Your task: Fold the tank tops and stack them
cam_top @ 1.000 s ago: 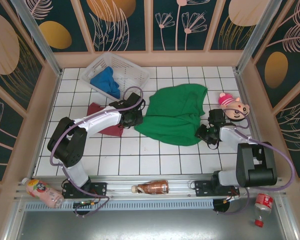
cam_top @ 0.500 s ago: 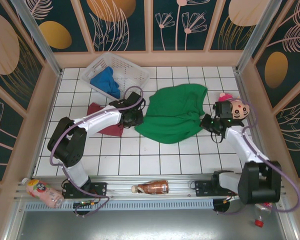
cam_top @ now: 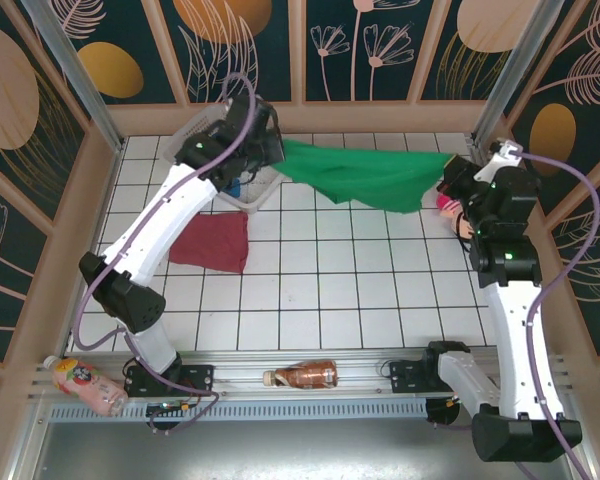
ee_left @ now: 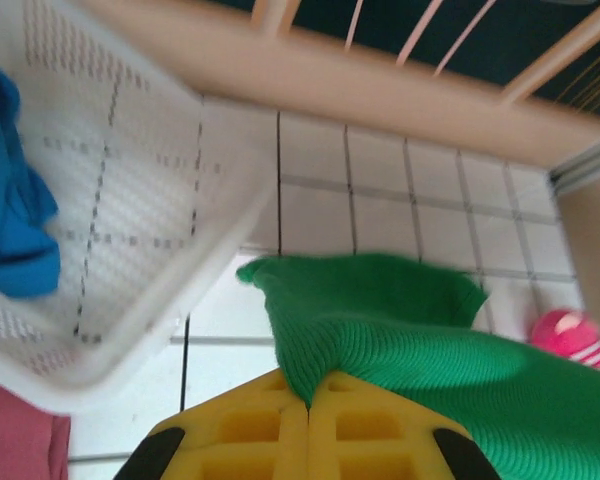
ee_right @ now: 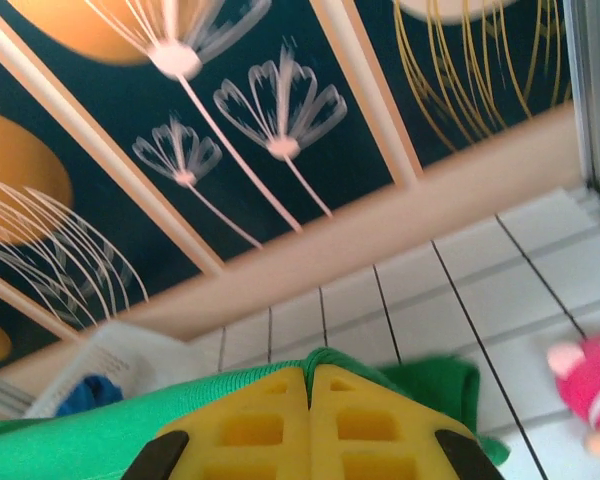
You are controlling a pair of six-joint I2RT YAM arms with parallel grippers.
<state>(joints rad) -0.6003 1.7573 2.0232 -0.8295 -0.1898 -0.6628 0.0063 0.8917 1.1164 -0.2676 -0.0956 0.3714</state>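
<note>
The bright green tank top [cam_top: 365, 176] hangs stretched in the air across the back of the table, held at both ends. My left gripper [cam_top: 272, 152] is shut on its left end; in the left wrist view the yellow jaws pinch the green knit [ee_left: 380, 330]. My right gripper [cam_top: 448, 172] is shut on the right end, with green cloth [ee_right: 70, 440] squeezed between its yellow jaws. The maroon-red tank top [cam_top: 212, 243] lies flat on the tiles at the left. The blue tank top [ee_left: 10, 220] sits bunched in the white basket [ee_left: 130, 200].
A pink plush toy [cam_top: 450, 205] lies at the right, just under the right gripper. The basket's rim [cam_top: 242, 201] is close below the left gripper. A brown bottle [cam_top: 305, 375], a pink bottle [cam_top: 82, 384] lie along the front rail. Walls enclose three sides.
Both arms have risen and swung toward the back, lifting the green tank top off the tiles and pulling it taut between them. The right gripper shut on its right end.
</note>
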